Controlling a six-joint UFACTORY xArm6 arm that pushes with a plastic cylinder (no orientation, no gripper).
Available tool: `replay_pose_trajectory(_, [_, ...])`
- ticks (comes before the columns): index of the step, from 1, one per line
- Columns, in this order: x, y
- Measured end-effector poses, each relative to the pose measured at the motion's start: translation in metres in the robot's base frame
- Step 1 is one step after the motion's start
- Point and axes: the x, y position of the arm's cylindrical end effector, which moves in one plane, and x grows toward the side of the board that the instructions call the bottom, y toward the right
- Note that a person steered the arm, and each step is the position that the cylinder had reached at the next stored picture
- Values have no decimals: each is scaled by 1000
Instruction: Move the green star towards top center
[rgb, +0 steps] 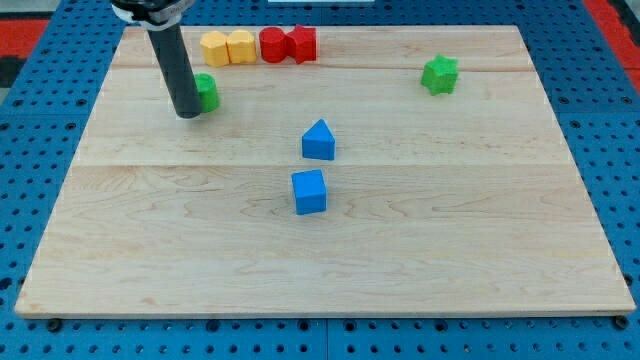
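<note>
The green star (439, 74) lies near the view's top right on the wooden board (320, 250). My tip (188, 112) is at the view's upper left, far to the left of the star. It stands right against a second green block (206, 91), which the rod partly hides, but I can make out that it is a cylinder.
Two yellow blocks (227, 47) and two red blocks (288, 44) sit in a row along the top edge, left of centre. A blue triangular block (319, 140) and a blue cube (309, 191) sit near the board's middle. A blue pegboard surrounds the board.
</note>
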Motion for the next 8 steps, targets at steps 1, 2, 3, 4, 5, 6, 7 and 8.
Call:
replay_pose_trajectory(1, [-13,0])
replay_pose_trajectory(2, [-7,10])
replay_pose_trajectory(3, [-5,86])
replay_pose_trajectory(4, [-5,174])
replay_pose_trajectory(5, [-5,277])
replay_pose_trajectory(6, [-14,357])
replay_pose_trajectory(7, [-53,368])
replay_pose_trajectory(8, [-67,339])
